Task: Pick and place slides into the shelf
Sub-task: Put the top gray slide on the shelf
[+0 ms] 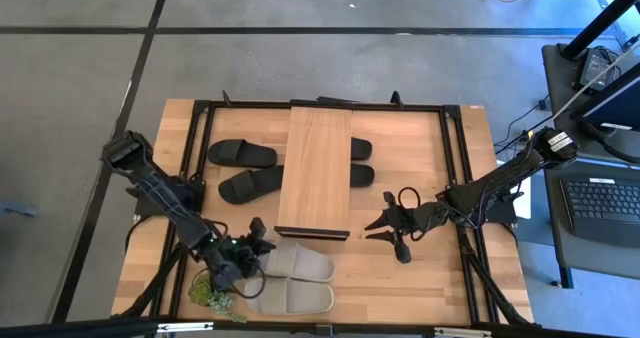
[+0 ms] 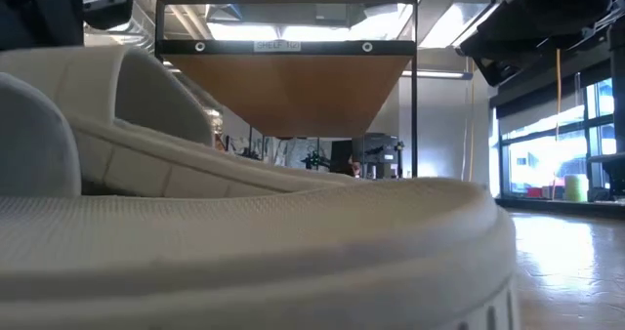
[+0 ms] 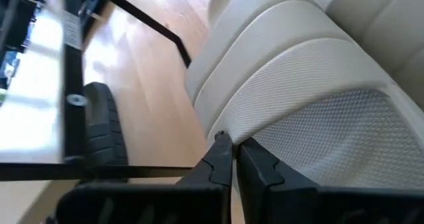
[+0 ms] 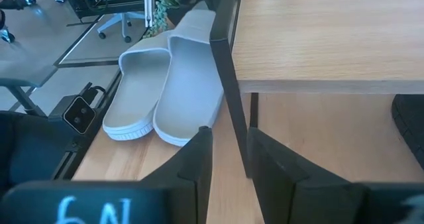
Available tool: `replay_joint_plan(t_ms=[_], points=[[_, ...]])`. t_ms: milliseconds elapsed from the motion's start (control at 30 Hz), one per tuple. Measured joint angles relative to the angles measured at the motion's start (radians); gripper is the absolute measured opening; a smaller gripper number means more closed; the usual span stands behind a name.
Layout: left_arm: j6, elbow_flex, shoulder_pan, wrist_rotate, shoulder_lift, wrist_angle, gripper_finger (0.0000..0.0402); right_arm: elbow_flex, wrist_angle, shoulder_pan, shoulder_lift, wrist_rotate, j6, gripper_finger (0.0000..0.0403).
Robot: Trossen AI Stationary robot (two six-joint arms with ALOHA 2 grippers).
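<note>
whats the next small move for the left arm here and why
Probably a short, slow lift to test the hold. The left gripper is shut at the strap edge of the upper beige slide, which lies beside its twin on the table, clear of the shelf. Whether the strap is truly pinched isn't clear. The right gripper waits near the shelf.

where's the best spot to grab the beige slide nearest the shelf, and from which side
Judging by its pose, the wide strap of the beige slide nearest the shelf: it arches up off the flat sole, so one jaw can slip under it. Come from above at the end by the left gripper, whose jaws look shut at that strap now. The second beige slide crowds its outer edge.
</note>
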Motion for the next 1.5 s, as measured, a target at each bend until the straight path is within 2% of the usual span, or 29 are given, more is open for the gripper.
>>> replay_joint_plan(t_ms=[200, 400, 633, 833, 1033, 1167, 1267, 1400, 1500], points=[[0.007, 0.013, -0.004, -0.01, -0.029, -0.01, 0.0001, 0.0, 0.0, 0.0, 0.0, 0.0, 0.004, 0.0097], [0.077, 0.069, -0.015, -0.02, -0.03, -0.036, 0.0001, 0.0, 0.0, 0.0, 0.0, 0.0, 0.003, 0.0097], [0.085, 0.149, -0.027, -0.03, -0.03, -0.123, 0.0, 0.0, -0.001, 0.0, 0.0, 0.0, 0.001, 0.0097], [0.086, 0.241, -0.031, -0.02, -0.03, -0.2, 0.0, 0.0, -0.001, 0.0, 0.0, 0.0, 0.001, 0.0097], [0.086, 0.382, -0.058, 0.001, -0.03, -0.294, 0.0, 0.0, -0.001, 0.0, 0.0, 0.0, 0.001, 0.0097], [0.121, 0.467, -0.077, -0.055, -0.03, -0.332, 0.0, 0.0, -0.001, 0.0, 0.0, 0.0, 0.001, 0.0097], [0.204, 0.514, -0.072, -0.111, -0.03, -0.345, 0.0, 0.0, -0.001, 0.0, 0.0, -0.001, 0.002, 0.0097], [0.273, 0.577, -0.031, -0.159, -0.03, -0.421, 0.0, 0.0, -0.001, 0.0, 0.0, -0.001, 0.002, 0.0097], [0.296, 0.603, 0.028, -0.154, -0.046, -0.465, 0.0, 0.0, 0.0, 0.0, 0.0, -0.001, 0.001, 0.0097]])
